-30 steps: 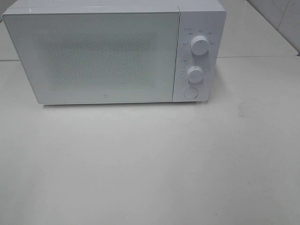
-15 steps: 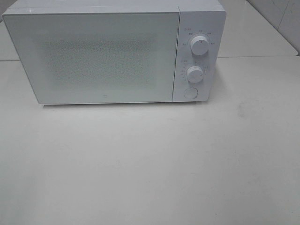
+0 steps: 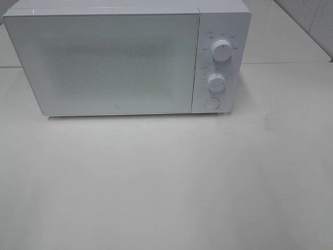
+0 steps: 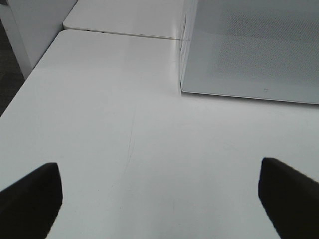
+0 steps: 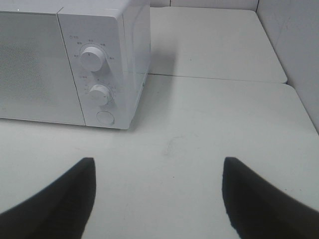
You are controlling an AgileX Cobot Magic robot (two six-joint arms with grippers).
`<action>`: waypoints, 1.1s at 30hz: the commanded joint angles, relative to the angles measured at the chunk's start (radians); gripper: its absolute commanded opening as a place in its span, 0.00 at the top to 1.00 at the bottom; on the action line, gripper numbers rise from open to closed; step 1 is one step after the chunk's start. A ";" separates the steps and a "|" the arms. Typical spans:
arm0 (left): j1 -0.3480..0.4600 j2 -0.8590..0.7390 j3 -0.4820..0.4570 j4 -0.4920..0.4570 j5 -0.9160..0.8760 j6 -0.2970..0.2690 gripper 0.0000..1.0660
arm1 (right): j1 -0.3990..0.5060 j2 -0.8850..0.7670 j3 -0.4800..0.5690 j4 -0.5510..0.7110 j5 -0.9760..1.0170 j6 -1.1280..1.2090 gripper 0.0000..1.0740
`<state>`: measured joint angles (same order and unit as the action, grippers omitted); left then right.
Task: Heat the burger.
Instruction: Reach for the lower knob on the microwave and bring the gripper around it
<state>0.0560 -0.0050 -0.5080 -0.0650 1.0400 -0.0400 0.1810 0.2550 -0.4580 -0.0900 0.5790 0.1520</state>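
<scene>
The left gripper (image 4: 159, 199), in the left wrist view, stands fully open: its two dark fingers (image 4: 30, 199) are spread wide over the white table (image 4: 114, 129), with only bare tabletop between them. It sits in front of the microwave (image 4: 249, 45), off the corner on the door side, well apart from it and touching nothing. In the right wrist view, the right gripper (image 5: 159, 199) is also open, its fingers parted with bare table between them and nothing gripped. It sits in front of the microwave, off the corner on the control-panel side, well apart from the casing. This view shows the microwave's door (image 5: 30, 64) closed flush with the panel. On the panel, the upper knob (image 5: 92, 57) sits above the lower knob (image 5: 99, 94), and a round button (image 5: 104, 118) sits just below the lower knob. In the exterior high view, the microwave stands upright at the far side of the table, door closed, panel to the right of the door; neither gripper appears in this view. The burger appears in no view, so its position relative to the microwave cannot be told; the door's speckled window does not reveal the interior.
</scene>
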 commanded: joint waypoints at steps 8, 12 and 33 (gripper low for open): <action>0.004 -0.020 0.005 -0.004 -0.005 -0.002 0.06 | -0.002 0.189 0.062 -0.003 -0.279 0.000 0.36; 0.004 -0.020 0.005 -0.004 -0.005 -0.002 0.06 | -0.002 0.289 0.065 -0.003 -0.368 0.000 0.36; 0.004 -0.020 0.005 -0.004 -0.005 -0.002 0.06 | -0.002 0.738 0.065 -0.003 -0.889 -0.008 0.36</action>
<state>0.0560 -0.0050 -0.5080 -0.0650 1.0400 -0.0400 0.1810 0.9520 -0.3910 -0.0900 -0.2450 0.1520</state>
